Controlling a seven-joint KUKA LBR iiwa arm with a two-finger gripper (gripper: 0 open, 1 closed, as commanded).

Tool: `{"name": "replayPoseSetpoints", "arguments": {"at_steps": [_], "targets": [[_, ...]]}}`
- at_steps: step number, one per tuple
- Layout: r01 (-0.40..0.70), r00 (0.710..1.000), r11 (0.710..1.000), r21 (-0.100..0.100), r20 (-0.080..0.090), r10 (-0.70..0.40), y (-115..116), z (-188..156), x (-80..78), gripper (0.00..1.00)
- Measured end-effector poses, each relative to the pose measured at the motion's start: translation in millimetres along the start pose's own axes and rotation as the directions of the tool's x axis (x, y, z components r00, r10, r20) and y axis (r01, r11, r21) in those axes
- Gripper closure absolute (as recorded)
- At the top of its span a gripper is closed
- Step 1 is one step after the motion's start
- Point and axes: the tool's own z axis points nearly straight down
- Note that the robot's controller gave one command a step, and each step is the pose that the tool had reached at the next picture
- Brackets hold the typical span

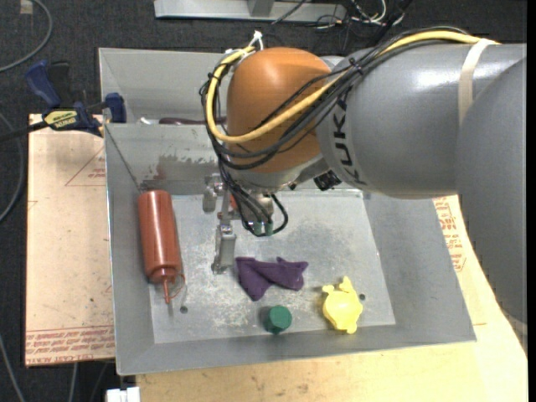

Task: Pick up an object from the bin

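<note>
Hand (222,260): low in the middle of the bin (126,224), under the orange wrist cover (272,99), tip at or close to the bin floor. Cannot tell whether it is apart or together. Nothing seen in it.

Nearest things: purple crumpled piece (270,273) just right of the hand tip, near it, contact not clear. Red-brown cylinder (159,233) with a thin hooked end lies lengthwise left of the hand, apart from it, along the bin's left wall.

Farther out, lower right of the bin floor: small green round thing (276,318), then a yellow lumpy toy (342,308), both well apart from the hand.

Progress, judged: reach into the bin done; grasp not shown, lift not yet done. All four things lie on the floor. Likely candidate is the purple piece or the cylinder; which one, cannot say.
</note>
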Motion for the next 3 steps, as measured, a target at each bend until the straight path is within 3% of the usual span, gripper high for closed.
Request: {"name": "replayPoseSetpoints", "arguments": {"at_steps": [1, 2, 3], "targets": [[-0.003, 1.000, 1.000, -0.001, 0.007, 0.003, -1.0, -5.0, -1.4, 0.00], [0.043, 0.999, 0.999, -0.005, 0.013, -0.043, -30.9, 29.2, -5.6, 0.00], [0.025, 1.000, 1.000, 0.002, -0.004, -0.025, -64.1, 56.0, 24.3, 0.00]]}}
